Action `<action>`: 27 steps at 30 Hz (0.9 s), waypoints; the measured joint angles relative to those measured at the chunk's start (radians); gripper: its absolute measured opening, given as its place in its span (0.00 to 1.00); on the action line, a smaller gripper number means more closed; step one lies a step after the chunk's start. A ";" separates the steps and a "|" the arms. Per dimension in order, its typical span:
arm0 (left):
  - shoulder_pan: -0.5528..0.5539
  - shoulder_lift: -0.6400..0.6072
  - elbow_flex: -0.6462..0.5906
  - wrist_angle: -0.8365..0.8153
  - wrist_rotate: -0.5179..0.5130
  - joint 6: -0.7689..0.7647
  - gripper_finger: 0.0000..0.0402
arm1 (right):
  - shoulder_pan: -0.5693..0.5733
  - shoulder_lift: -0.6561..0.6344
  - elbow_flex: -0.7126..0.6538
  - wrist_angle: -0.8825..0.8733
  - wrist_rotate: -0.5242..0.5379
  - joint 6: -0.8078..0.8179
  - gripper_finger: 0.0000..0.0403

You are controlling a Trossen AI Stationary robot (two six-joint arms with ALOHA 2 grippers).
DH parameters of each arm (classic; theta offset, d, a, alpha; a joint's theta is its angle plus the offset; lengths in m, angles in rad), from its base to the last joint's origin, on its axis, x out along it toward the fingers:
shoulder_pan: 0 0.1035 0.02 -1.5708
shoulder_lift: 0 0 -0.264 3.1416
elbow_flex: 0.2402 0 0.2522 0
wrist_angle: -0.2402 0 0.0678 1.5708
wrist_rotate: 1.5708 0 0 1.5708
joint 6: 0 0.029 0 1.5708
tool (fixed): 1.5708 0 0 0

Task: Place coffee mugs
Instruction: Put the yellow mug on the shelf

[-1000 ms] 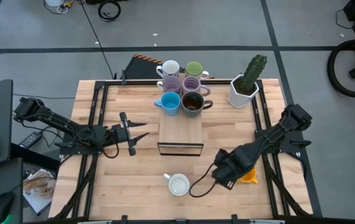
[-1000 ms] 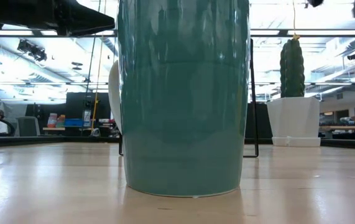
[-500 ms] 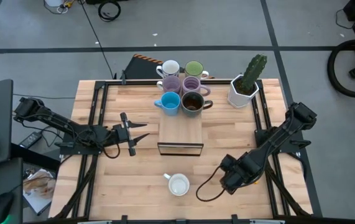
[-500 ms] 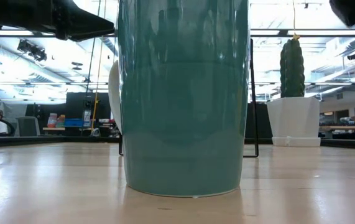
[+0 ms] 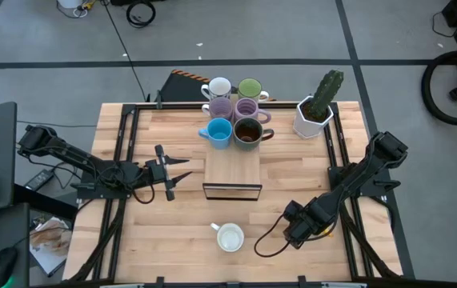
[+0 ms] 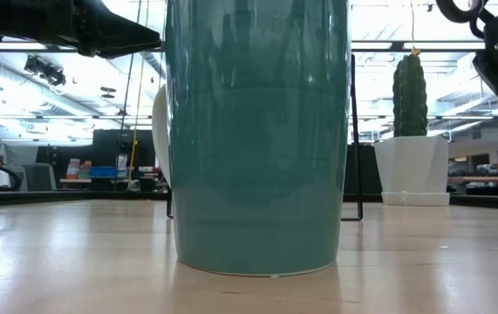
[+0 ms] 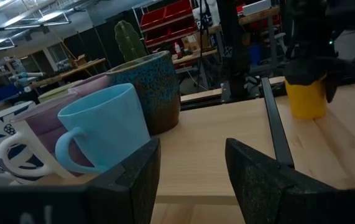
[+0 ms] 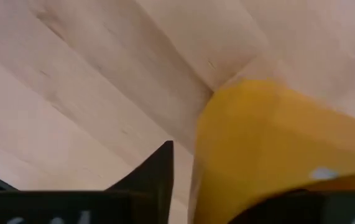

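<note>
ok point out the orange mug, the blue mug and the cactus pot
orange mug (image 7: 306,98): left wrist view, on its side wall.
blue mug (image 5: 218,130): high view, on its open top.
cactus pot (image 5: 310,122): high view, on its white wall.

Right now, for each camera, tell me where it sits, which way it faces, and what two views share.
High: overhead, looking straight down on the table; both arms show.
Low: at tabletop height, facing level across; a teal mug fills it, arm parts along the top.
Left wrist: on the left arm, facing past the open left end effector at the mug cluster.
Right wrist: on the right arm, pressed close to the orange mug.
Shared: the orange mug also shows in the left wrist view.
</note>
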 joint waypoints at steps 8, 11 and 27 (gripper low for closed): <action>0.000 0.000 0.000 -0.002 0.000 0.000 0.47 | -0.023 0.002 0.041 -0.074 -0.021 -0.084 0.06; 0.000 0.000 0.000 -0.002 0.000 0.000 0.47 | -0.047 0.002 0.096 -0.163 -0.012 -0.151 0.06; 0.000 0.000 0.000 -0.004 0.000 -0.001 0.47 | -0.279 0.002 0.539 -0.593 0.220 -0.511 0.08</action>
